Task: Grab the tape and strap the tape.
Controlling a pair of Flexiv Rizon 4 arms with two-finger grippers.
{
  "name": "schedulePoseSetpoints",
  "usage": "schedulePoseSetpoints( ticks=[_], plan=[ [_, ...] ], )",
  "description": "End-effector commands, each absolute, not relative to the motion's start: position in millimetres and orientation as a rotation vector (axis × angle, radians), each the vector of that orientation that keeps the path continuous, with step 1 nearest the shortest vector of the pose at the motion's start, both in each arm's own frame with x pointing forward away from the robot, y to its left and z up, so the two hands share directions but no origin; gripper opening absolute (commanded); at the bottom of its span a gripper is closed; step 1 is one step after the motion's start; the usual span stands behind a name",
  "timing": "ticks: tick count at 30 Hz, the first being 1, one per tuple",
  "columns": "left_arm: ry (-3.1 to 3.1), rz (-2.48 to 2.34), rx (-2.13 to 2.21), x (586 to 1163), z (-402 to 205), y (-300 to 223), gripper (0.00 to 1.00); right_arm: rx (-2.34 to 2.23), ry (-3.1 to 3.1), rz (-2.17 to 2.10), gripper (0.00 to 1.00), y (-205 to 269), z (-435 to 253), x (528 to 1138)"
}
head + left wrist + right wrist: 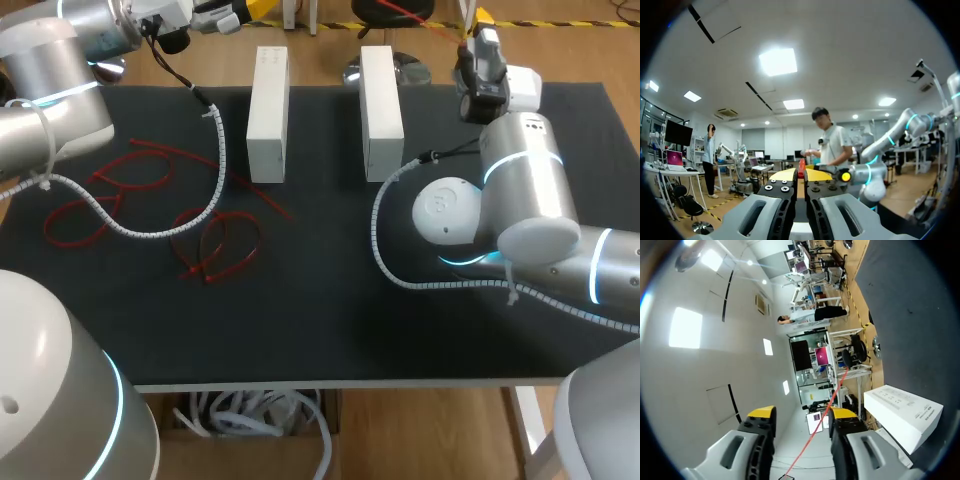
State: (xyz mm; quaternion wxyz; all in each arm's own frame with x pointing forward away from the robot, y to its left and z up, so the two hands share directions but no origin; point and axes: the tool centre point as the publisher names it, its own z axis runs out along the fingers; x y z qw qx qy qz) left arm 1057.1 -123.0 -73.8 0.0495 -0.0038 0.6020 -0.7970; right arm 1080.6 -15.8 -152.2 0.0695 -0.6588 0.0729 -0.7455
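Several red straps (130,180) lie looped on the left half of the black mat (330,300); one loop (222,245) is nearer the middle. My right gripper (482,25) hangs past the mat's far right edge. In the right wrist view its yellow-tipped fingers (802,415) stand apart, open. A thin red strap (836,386) runs between them, close to one finger. The same strap (420,20) shows in the head view, stretching left from that gripper. My left gripper (240,15) is raised beyond the far left edge, its tips (801,176) shut on a red strap.
Two white boxes (267,112) (381,98) stand upright side by side at the back middle, with a gap between them. One box (902,412) lies beside my right gripper. The left arm's white cable hose (215,160) drapes over the straps.
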Motion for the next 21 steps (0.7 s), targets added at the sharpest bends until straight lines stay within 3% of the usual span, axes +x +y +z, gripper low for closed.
schedulePoseSetpoints(
  ticks=[1,4,7,9,11,13,21],
  plan=[
    [1.830,-2.429,-0.010,1057.2,-74.7,-122.9,0.00,-1.990,0.222,-2.241,0.31,-14.5,-151.4,1079.2],
    [1.830,-2.429,-0.010,1057.2,-74.7,-122.9,0.00,-1.992,0.220,-2.241,0.34,-14.0,-151.7,1078.3],
    [1.830,-2.429,-0.010,1057.2,-74.7,-122.9,0.00,-1.996,0.219,-2.241,0.29,-13.6,-152.5,1077.5],
    [1.830,-2.429,-0.010,1057.2,-74.7,-122.9,0.00,-1.997,0.218,-2.242,0.18,-13.3,-152.7,1077.0],
    [1.830,-2.429,-0.010,1057.2,-74.7,-122.9,0.00,-1.999,0.219,-2.241,0.15,-13.0,-152.9,1076.7],
    [1.830,-2.429,-0.010,1057.2,-74.7,-122.9,0.00,-1.999,0.219,-2.243,0.00,-12.9,-153.0,1076.6],
    [1.830,-2.429,-0.010,1057.2,-74.7,-122.9,0.00,-1.998,0.220,-2.249,0.00,-11.7,-152.8,1075.8]
  ],
)
